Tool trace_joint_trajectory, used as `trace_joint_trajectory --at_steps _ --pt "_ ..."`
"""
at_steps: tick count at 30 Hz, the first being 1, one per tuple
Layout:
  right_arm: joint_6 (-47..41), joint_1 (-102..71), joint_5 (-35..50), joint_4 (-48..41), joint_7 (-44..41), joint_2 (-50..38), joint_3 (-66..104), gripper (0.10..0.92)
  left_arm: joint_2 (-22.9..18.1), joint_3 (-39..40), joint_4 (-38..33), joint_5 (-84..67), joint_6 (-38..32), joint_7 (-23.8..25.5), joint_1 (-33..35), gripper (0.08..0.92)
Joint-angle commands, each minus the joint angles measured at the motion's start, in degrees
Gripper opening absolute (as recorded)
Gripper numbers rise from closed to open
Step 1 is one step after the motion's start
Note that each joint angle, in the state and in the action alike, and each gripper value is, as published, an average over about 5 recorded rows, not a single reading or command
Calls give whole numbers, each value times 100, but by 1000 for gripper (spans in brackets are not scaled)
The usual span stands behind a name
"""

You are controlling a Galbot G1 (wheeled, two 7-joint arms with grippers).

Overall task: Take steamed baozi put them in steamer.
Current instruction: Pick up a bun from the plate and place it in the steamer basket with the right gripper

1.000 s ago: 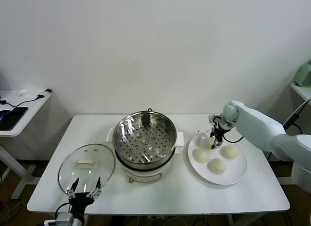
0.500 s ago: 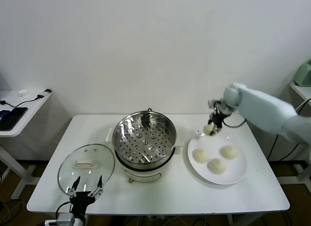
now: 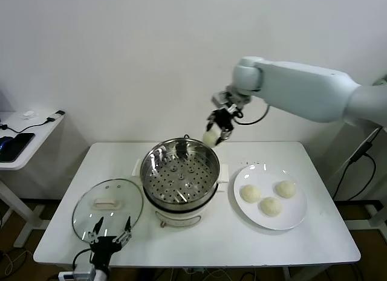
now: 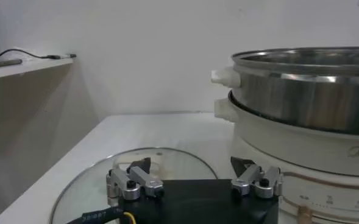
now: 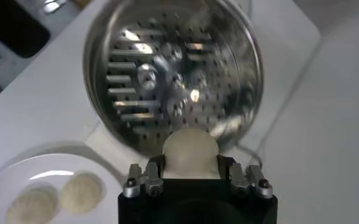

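My right gripper (image 3: 213, 135) is shut on one pale steamed baozi (image 3: 210, 138) and holds it in the air above the steamer's far right rim. In the right wrist view that baozi (image 5: 190, 151) sits between the fingers (image 5: 156, 165), with the perforated tray (image 5: 136, 67) below. The steel steamer (image 3: 146, 172) stands mid-table on its white base, with nothing on its tray. Three baozi (image 3: 270, 206) lie on the white plate (image 3: 294, 219) to its right. My left gripper (image 3: 109, 235) is parked open at the table's front left.
A round glass lid (image 3: 107, 203) lies flat left of the steamer, just beyond the left gripper (image 4: 191, 171). In the left wrist view the steamer wall (image 4: 301, 97) rises close by. A side table with cables (image 3: 18, 136) stands far left.
The right arm lifted one baozi off the plate and carried it up and leftward to above the steamer's rim. Three baozi stay on the plate. The left arm has moved only slightly.
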Motion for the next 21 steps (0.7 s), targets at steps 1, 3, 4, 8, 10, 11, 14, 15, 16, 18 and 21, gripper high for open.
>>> trace_joint_trajectory --at_steps 1,3,4,8,10,11,14,15,16,18,21 --pt "2272 -865 -2130 -720 247 985 197 582 30 -13 -14 -3 -5 -2 -1 823" --pt "2466 -1182 -2583 -1067 343 1076 401 583 33 0 -8 -2 -5 -2 -2 823" --pt "2557 -1318 -2794 -1249 375 1126 501 583 35 7 -5 0 -5 -2 -3 823" --pt "2830 -1695 -3281 -1908 434 1333 803 583 40 36 20 7 -7 -6 -11 823" --pt "2900 -1782 -3346 -2165 449 1415 875 583 42 45 35 9 -12 -9 -14 823" --pt "2930 -1820 -3363 -2284 459 1451 902 583 44 48 40 8 -15 -11 -15 823" --pt "3018 -1929 -3467 -2578 499 1540 997 583 45 50 54 7 -22 -18 -19 823" --pt "3050 -1968 -3522 -2661 524 1567 1039 583 46 50 60 6 -24 -21 -21 823" --pt "3075 -2003 -3569 -2736 557 1595 1080 583 47 50 68 5 -27 -25 -26 823" --pt "3115 -2073 -3635 -2912 629 1666 1158 581 49 49 88 4 -32 -33 -36 823" --pt "3143 -2159 -3617 -3138 707 1778 1216 578 51 45 111 4 -36 -43 -50 823"
